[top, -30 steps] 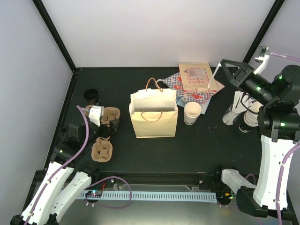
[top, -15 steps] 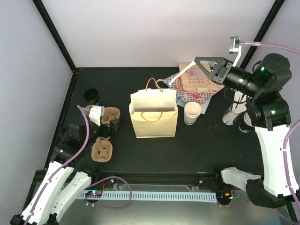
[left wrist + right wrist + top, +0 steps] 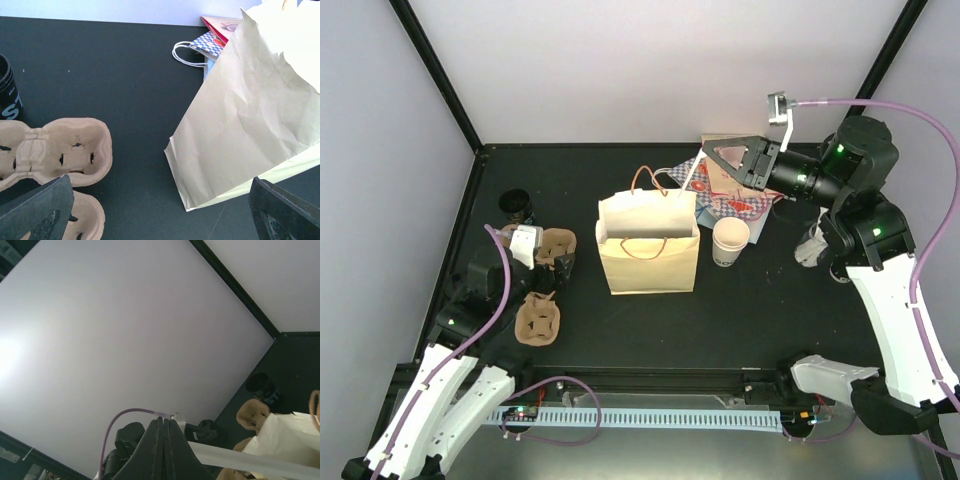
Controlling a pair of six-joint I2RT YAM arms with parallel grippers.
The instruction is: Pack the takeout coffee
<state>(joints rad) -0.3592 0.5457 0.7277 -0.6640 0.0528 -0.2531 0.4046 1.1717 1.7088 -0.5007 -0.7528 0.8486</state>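
The table (image 3: 760, 320) runs out at the left wall just past a black can (image 3: 517, 207) standing far left. Next to it lie two carriers (image 3: 538, 320), their wells empty. The left gripper (image 3: 160, 215) is well above them, its fingers spread wide with nothing between. A bare lane separates the carriers from the bag (image 3: 648, 262), and the near half of the table in front of the bag is open. The cup (image 3: 730, 241) stands upright just right of the bag; it is small and cream with a pale top. The bag stands upright with its mouth open, and I cannot tell what it holds. Above its far right corner the right gripper (image 3: 710, 151) has its fingers pinched together on a thin white strip (image 3: 694, 172). Cup stacks (image 3: 810, 250) sit near the right edge, partly hidden by the arm.
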